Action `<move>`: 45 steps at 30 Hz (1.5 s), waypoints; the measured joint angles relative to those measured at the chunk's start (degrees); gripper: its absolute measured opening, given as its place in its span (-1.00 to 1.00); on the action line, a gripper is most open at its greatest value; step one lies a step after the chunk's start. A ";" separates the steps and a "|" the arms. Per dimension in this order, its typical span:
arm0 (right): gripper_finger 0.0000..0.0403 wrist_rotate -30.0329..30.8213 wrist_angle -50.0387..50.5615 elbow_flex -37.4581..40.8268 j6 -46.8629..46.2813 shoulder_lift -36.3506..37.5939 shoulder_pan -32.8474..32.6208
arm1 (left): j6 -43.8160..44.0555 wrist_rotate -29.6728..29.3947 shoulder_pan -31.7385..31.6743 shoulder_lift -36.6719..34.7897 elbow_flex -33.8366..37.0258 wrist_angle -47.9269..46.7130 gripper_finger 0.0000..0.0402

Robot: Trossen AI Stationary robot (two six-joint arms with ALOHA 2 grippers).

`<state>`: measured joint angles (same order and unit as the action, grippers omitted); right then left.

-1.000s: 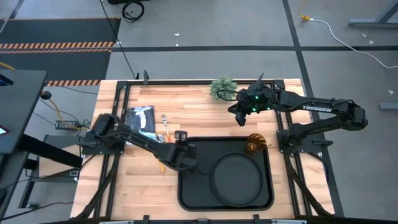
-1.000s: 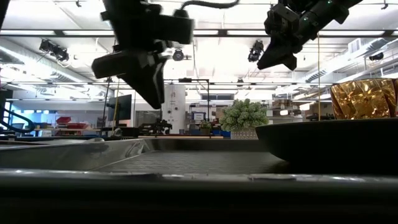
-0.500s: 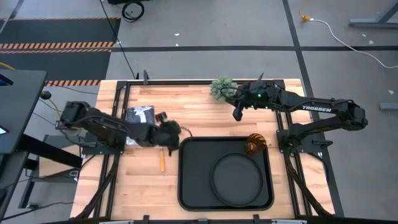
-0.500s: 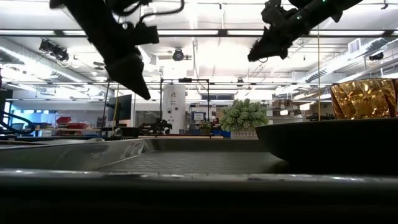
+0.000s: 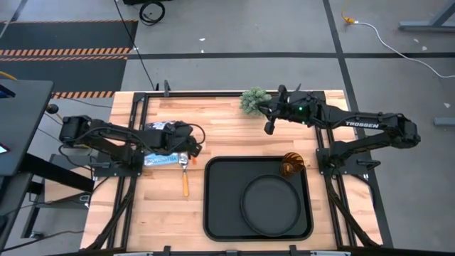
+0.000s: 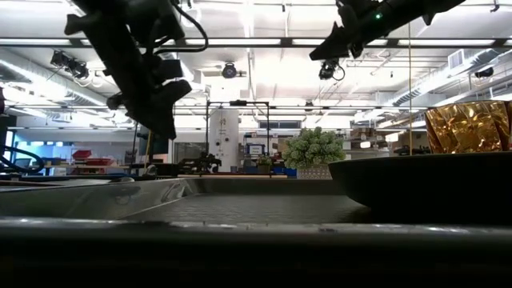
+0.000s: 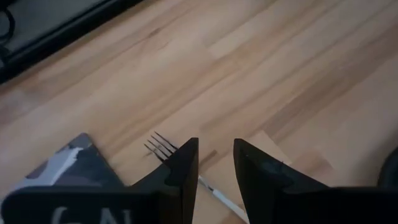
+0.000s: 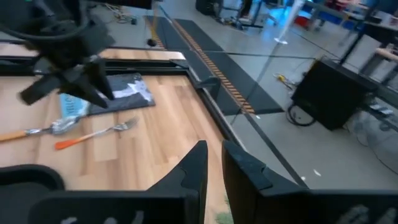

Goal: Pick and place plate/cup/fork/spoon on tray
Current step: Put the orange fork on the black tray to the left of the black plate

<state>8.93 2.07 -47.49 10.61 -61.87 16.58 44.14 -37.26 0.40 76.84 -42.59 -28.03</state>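
Note:
The black tray [image 5: 212, 213] lies at the table's near middle. The round black plate [image 5: 270, 203] lies in it, and the amber cup [image 5: 291, 165] stands in its far right corner. The fork [image 7: 160, 147] and the spoon [image 5: 185, 179] lie on the wood left of the tray; both also show in the right wrist view, the fork [image 8: 93, 135] and the spoon [image 8: 37, 130]. My left gripper [image 5: 190, 148] hovers above the fork's neck with its fingers a little apart. My right gripper [image 5: 269, 129] is slightly open and empty, high up beside the plant.
A small green potted plant [image 5: 254, 99] stands at the far edge, close to my right gripper. A grey printed packet [image 5: 160, 132] and a blue-white one [image 5: 160, 158] lie under my left arm, just left of the fork. Bare wood lies left of the tray.
My left gripper has drawn back from the tray's far left corner toward the table's far left and now hangs over the fork. My right gripper has risen a little and turned toward the plant. The things on the table have stayed put.

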 joint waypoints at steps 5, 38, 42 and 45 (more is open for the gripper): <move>-0.73 -0.30 -0.70 0.90 3.31 -0.01 -3.90 | 5.25 1.23 0.47 0.02 0.01 -0.15 -0.46; -0.73 -2.39 -11.40 0.88 7.63 -7.90 -4.11 | 28.76 -11.74 1.11 3.37 -0.06 -5.58 -0.27; -0.73 -2.32 -10.50 0.88 8.17 -7.69 -3.98 | 31.33 -11.90 1.08 6.05 -0.04 -5.03 -0.12; -0.73 -2.34 -9.70 0.88 9.57 -7.69 -3.98 | 33.28 -12.81 1.05 6.64 -0.04 -5.14 -0.08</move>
<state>6.59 -7.64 -46.61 20.18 -69.56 12.60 77.42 -50.07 1.46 83.48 -42.63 -33.18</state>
